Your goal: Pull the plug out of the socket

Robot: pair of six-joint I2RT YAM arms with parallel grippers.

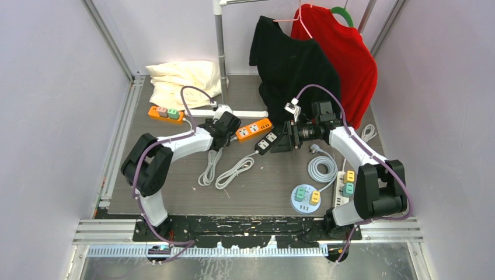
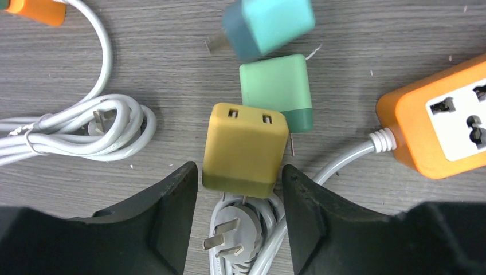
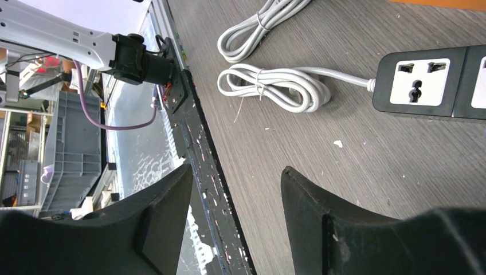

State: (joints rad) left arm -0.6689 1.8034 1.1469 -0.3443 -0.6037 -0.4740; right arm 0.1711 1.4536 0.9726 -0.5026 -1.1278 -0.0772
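Note:
In the left wrist view a yellow plug (image 2: 245,146) lies free of any socket, its bare prongs over a grey three-pin cable plug (image 2: 235,232). My left gripper (image 2: 239,169) stands astride the yellow plug's lower end, with a thin gap at the left finger. A green plug (image 2: 276,90) and a teal plug (image 2: 268,26) lie loose just beyond it. The orange socket strip (image 2: 441,117) is at the right with empty outlets. My right gripper (image 3: 236,171) is open and empty, near the black socket strip (image 3: 430,80).
Coiled white cables (image 1: 225,169) lie mid-table. A second orange strip (image 1: 165,112) holds pink and green plugs at the back left. A round socket (image 1: 306,197) and a white strip (image 1: 348,182) with plugs sit front right. Clothes (image 1: 303,64) hang behind.

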